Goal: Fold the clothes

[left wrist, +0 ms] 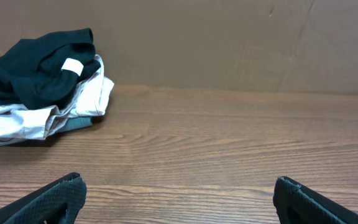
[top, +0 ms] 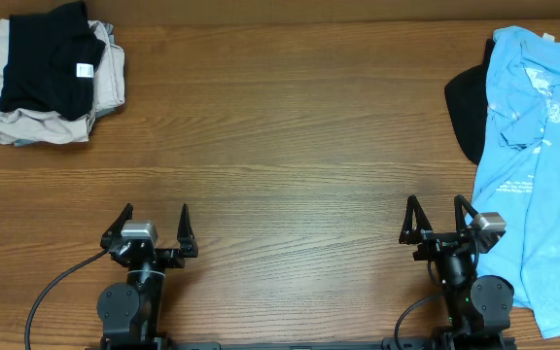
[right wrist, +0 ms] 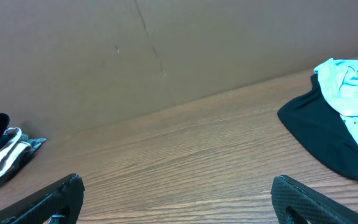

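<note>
A light blue T-shirt [top: 533,165] with white print lies crumpled along the table's right edge, on top of a black garment [top: 467,112]; both also show at the right of the right wrist view, the T-shirt [right wrist: 353,84] above the black garment [right wrist: 319,134]. My right gripper [top: 437,212] stands open near the front edge, just left of the shirt's lower part, nothing between its fingers. Open as well, my left gripper [top: 157,218] sits at the front left over bare wood.
A folded pile [top: 52,73] of a black piece on beige and grey cloth lies at the back left corner, seen too in the left wrist view [left wrist: 39,93]. A brown cardboard wall [left wrist: 229,37] backs the wooden table [top: 290,146].
</note>
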You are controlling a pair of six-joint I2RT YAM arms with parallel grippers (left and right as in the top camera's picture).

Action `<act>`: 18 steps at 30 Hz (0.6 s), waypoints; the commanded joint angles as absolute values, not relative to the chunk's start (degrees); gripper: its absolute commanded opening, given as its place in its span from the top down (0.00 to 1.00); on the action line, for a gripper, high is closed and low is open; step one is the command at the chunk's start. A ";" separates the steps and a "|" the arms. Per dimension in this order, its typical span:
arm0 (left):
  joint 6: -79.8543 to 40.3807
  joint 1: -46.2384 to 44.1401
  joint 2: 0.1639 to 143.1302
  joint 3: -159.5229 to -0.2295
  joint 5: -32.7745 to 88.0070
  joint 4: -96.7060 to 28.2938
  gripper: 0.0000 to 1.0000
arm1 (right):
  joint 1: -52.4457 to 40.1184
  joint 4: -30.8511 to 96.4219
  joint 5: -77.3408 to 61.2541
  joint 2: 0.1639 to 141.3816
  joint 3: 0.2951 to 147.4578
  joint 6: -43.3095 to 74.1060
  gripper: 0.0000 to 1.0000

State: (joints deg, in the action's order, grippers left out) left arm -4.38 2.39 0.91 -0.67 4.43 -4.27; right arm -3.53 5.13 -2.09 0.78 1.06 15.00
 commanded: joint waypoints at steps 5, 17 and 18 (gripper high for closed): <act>-5.17 2.70 0.27 -0.27 4.03 -4.10 0.00 | -4.01 4.80 -0.69 0.16 0.47 14.57 0.00; -5.15 2.70 0.27 -0.27 3.64 -3.75 0.00 | -4.01 4.80 -0.03 0.16 0.47 14.55 0.00; -5.15 2.70 0.27 -0.27 3.64 -3.81 0.00 | -4.01 4.80 -0.03 0.16 0.47 14.57 0.00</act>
State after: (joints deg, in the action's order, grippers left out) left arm -4.38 2.39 0.91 -0.67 4.40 -4.16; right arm -3.53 5.13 -1.02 0.78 1.06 14.92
